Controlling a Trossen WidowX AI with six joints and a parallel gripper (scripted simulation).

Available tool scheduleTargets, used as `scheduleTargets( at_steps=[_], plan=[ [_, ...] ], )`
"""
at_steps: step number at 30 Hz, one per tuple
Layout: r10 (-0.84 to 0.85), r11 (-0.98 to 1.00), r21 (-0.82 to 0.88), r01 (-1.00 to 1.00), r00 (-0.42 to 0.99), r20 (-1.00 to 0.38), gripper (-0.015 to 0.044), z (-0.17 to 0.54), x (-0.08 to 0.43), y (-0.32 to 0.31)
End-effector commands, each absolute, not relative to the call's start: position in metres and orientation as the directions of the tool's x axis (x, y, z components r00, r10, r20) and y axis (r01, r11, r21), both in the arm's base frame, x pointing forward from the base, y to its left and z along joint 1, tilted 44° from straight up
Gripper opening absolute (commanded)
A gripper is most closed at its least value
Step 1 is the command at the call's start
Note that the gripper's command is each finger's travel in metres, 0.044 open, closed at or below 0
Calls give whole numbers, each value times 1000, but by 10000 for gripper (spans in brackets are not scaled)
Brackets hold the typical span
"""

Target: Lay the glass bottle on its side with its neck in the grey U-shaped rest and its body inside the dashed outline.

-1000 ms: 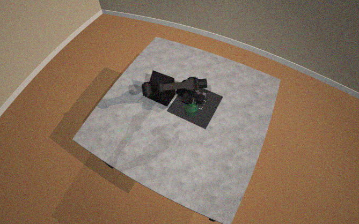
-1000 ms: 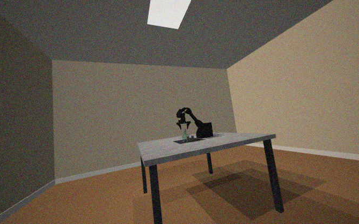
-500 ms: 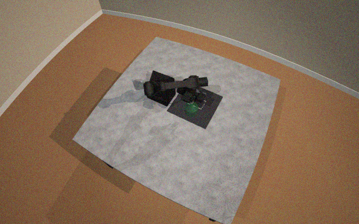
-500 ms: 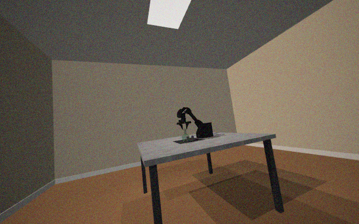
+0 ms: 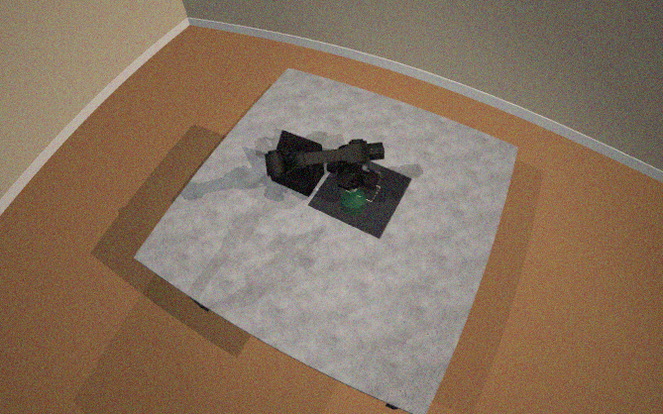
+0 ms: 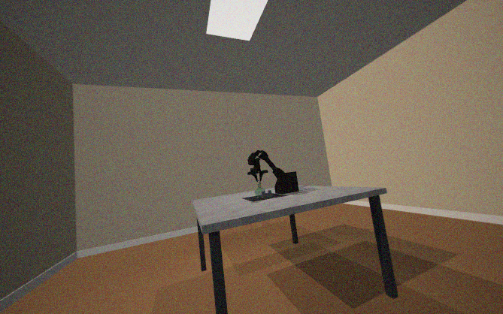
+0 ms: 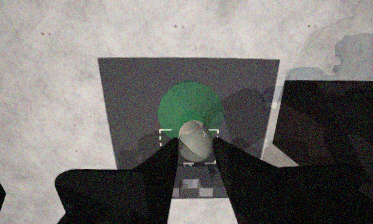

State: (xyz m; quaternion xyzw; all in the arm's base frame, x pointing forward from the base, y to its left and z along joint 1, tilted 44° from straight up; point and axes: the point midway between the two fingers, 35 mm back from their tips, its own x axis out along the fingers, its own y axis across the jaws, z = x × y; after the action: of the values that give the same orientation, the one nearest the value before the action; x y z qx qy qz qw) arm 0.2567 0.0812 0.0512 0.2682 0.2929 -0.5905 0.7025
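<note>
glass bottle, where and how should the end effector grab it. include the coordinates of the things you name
Best gripped by the pale neck (image 7: 196, 141), coming straight down from above with a finger on either side: the green glass bottle (image 5: 353, 201) (image 6: 259, 191) (image 7: 187, 102) stands upright, its neck narrow above a much wider round body.

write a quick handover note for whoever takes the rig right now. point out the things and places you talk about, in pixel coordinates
Pincer (image 6: 259, 180) (image 7: 195, 142): shut on the pale top of the green glass bottle (image 5: 353, 201) (image 6: 259, 191) (image 7: 189, 102).
Bottle: upright over the dark square mat (image 5: 377, 226) (image 6: 249, 198) (image 7: 132, 85); base contact can't be judged.
White dashed outline (image 5: 377, 194) (image 7: 160, 130): on the mat, partly hidden by bottle and pincer.
Grey U-shaped rest (image 6: 269, 191) (image 7: 190, 183): beyond the outline from the bottle.
Done: bottle gripped.
Left: tip it gently, neck into rest, body inside outline, then release.
</note>
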Motion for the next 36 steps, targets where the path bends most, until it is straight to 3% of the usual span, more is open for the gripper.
scheduleTargets(
  at_steps=[1, 36],
  plan=[
    [-671, 153, 31, 988, 127, -731, 125, 49, 257, 82],
    [-694, 155, 34, 987, 133, -707, 125, 41, 254, 101]
  ],
)
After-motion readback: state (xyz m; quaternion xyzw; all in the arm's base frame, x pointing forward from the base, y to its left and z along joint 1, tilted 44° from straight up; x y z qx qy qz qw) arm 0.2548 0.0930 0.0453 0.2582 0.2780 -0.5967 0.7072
